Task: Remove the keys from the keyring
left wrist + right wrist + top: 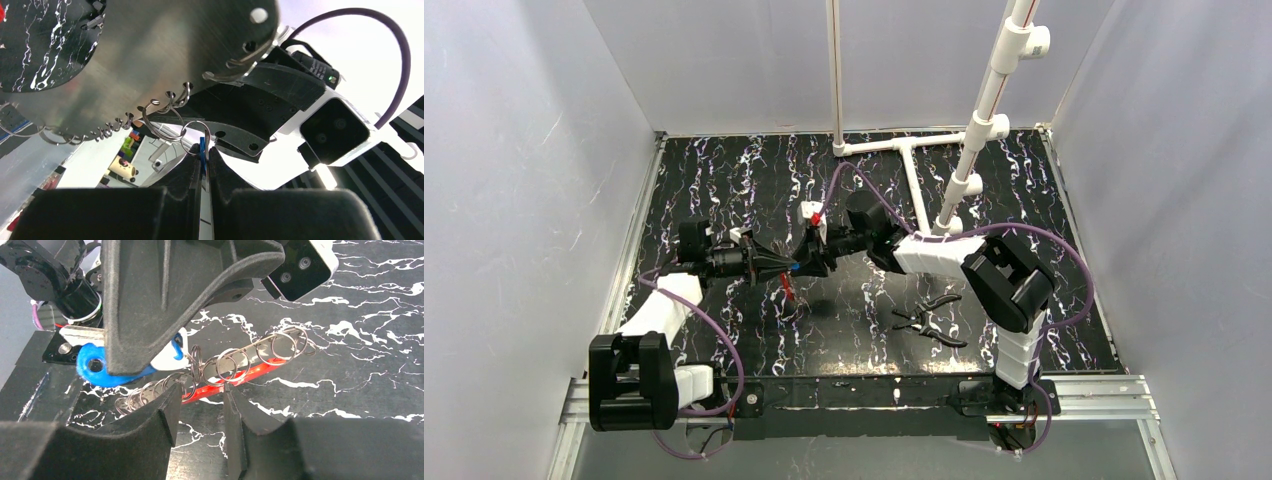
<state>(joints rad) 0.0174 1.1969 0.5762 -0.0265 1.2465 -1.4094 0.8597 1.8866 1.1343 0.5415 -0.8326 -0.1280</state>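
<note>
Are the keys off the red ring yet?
Not yet. Done: nothing looks freed. In hand: the left end effector pinches the blue-headed key, linked by small rings to the red keyring, with the right end effector open beside it. Left: sliding that key off.

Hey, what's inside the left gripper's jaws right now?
A blue-headed key, pinched edge-on in the shut left gripper, wire rings linked to its head. The part inside the grip is hidden.
</note>
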